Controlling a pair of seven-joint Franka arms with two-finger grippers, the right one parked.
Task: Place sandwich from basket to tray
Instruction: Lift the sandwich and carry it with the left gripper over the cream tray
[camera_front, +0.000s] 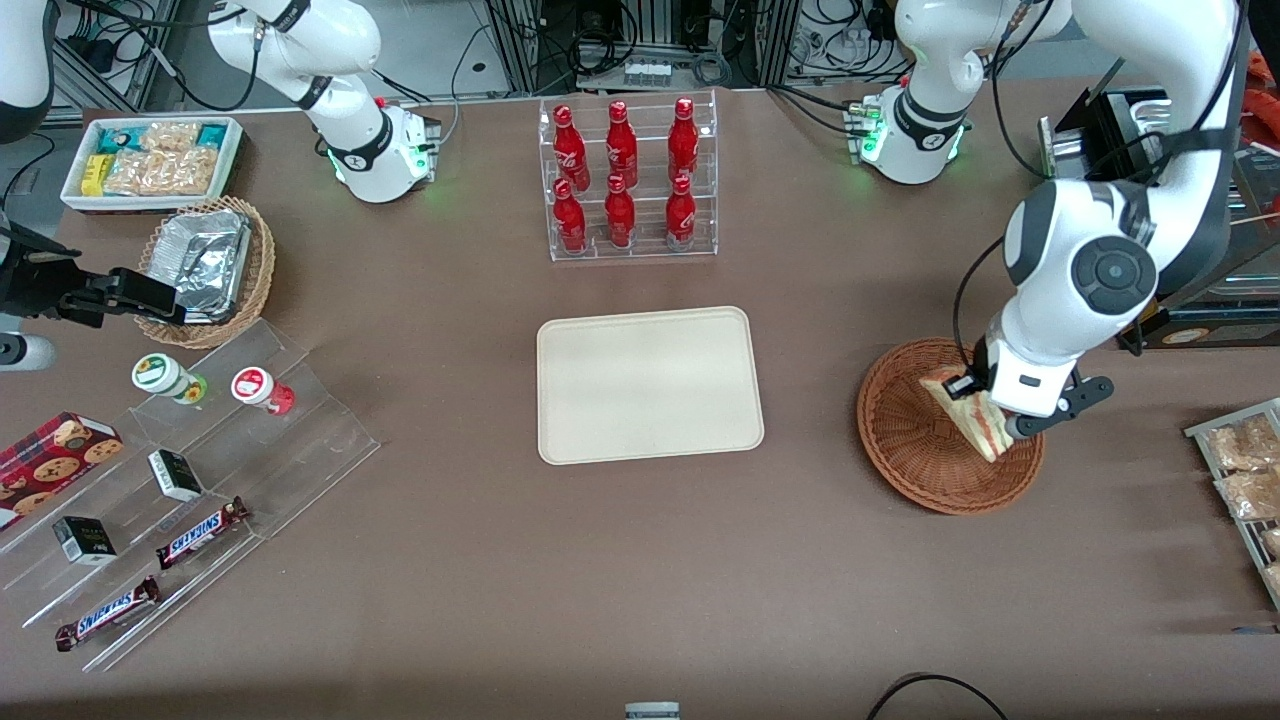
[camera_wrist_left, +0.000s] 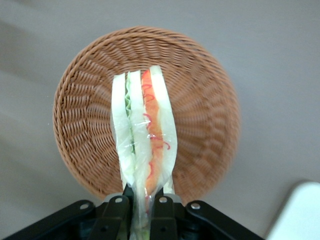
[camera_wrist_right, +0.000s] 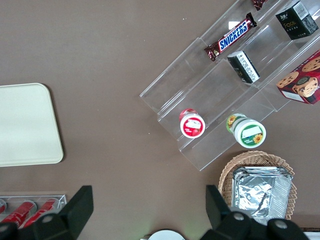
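Now gripper (camera_wrist_left: 141, 210) fingers pinch sandwich (camera_wrist_left: 144, 145) above basket (camera_wrist_left: 200, 100); tray (camera_front: 650, 385) nearby.

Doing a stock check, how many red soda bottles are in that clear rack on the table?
6, all in the clear rack: three on the upper tier, three on the lower tier. The gripper holds the sandwich over the basket.

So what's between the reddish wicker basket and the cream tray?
Only bare brown table, per the front view; the claw grips the sandwich over the basket.
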